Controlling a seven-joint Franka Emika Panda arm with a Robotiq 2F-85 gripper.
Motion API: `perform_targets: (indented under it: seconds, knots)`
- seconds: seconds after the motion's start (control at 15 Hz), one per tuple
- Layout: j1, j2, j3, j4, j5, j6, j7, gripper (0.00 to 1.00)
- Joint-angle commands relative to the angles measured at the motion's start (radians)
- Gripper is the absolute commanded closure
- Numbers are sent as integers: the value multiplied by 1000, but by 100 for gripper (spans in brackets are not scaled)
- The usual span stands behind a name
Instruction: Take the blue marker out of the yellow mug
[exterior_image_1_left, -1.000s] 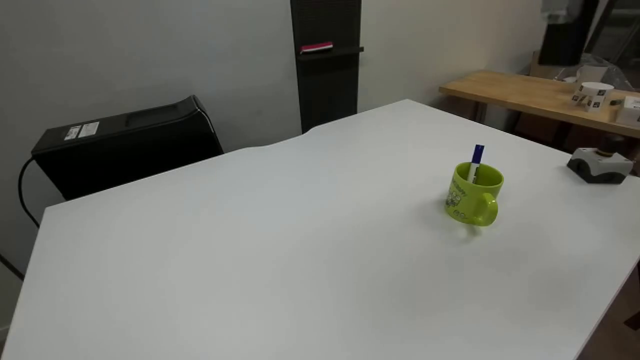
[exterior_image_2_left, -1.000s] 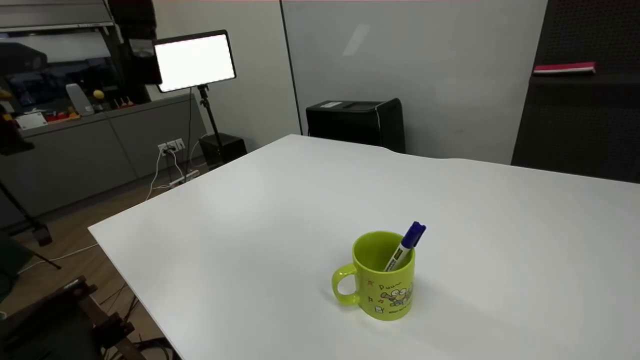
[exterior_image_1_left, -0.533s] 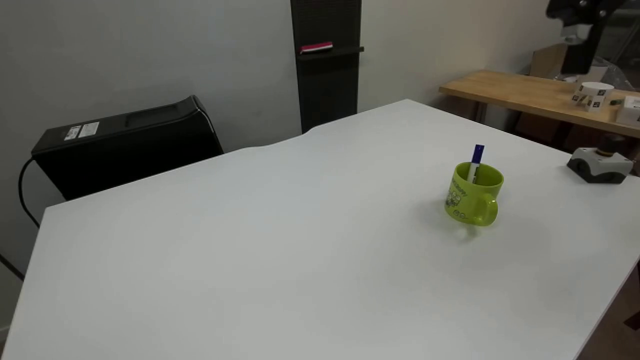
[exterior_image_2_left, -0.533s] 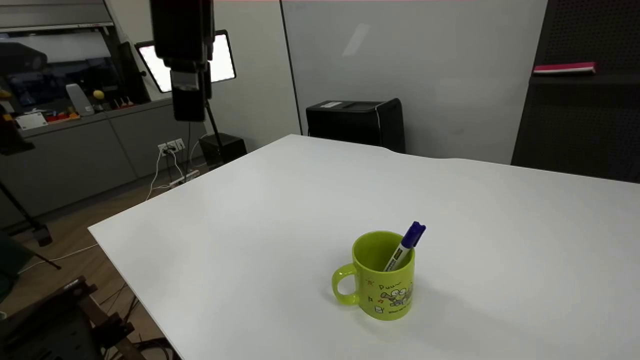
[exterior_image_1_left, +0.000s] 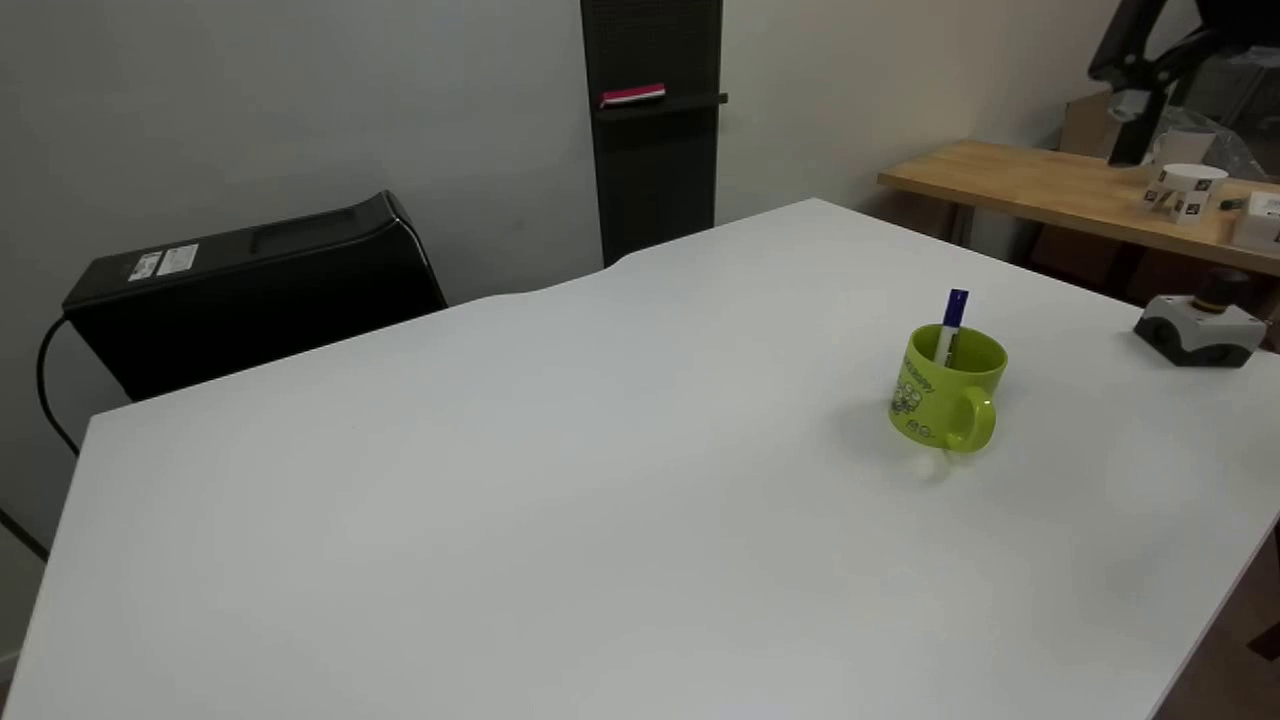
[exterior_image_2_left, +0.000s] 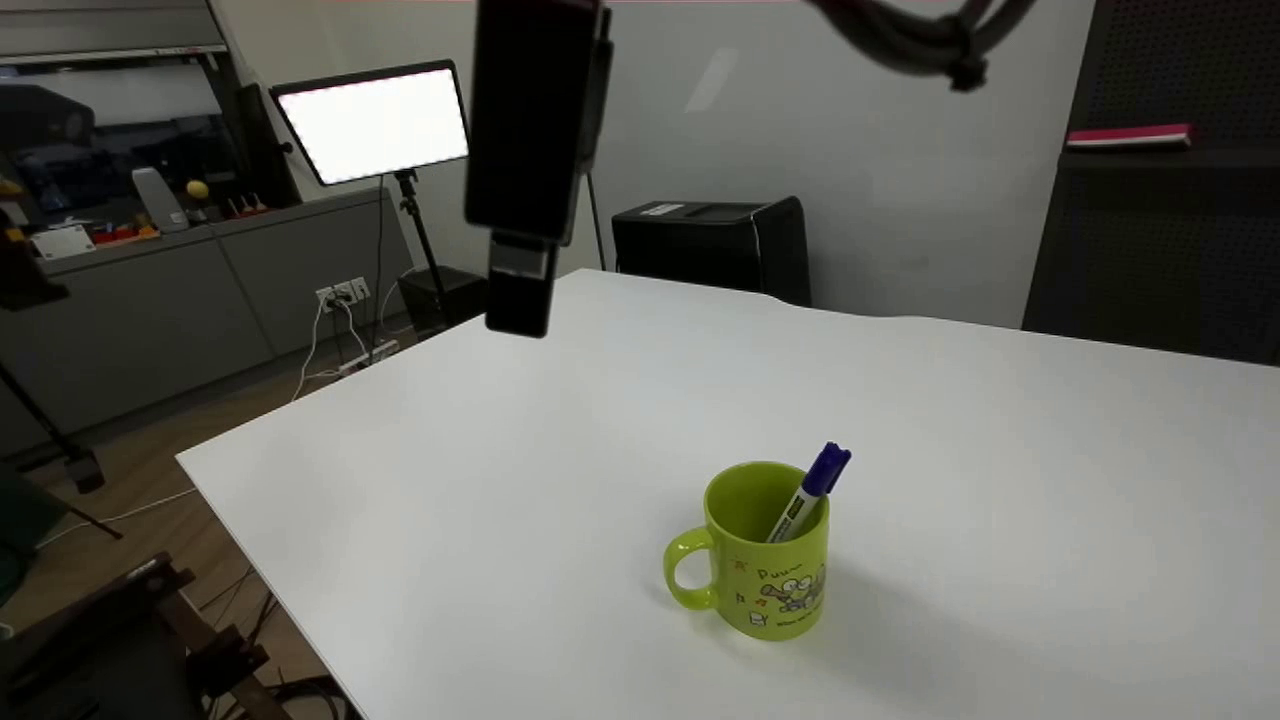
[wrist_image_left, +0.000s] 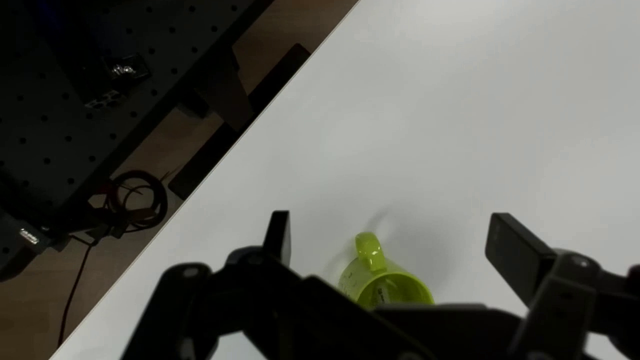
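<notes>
The black two-fingered gripper (exterior_image_2_left: 518, 312) is moving lower, nearer the glossy yellow-green mug (exterior_image_2_left: 765, 580); dark bundled cables (exterior_image_2_left: 905, 44) are appearing.

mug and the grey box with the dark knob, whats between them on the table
Only a stretch of white tabletop lies between the mug and the grey box; it shows in an exterior view.

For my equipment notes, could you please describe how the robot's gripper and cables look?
The gripper is black, with jointed linkages, blocky fingertips and small pale spots. In both exterior views a greyish patch sits above a fingertip. Dark, bunched cables show in an exterior view.
</notes>
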Motion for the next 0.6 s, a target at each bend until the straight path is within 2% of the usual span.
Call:
perform_targets:
  seconds: [0.0, 0.53]
  knots:
    - [-4, 139, -21, 116, 24, 0, 34, 0]
    - [20, 382, -31, 335, 32, -14, 76, 0]
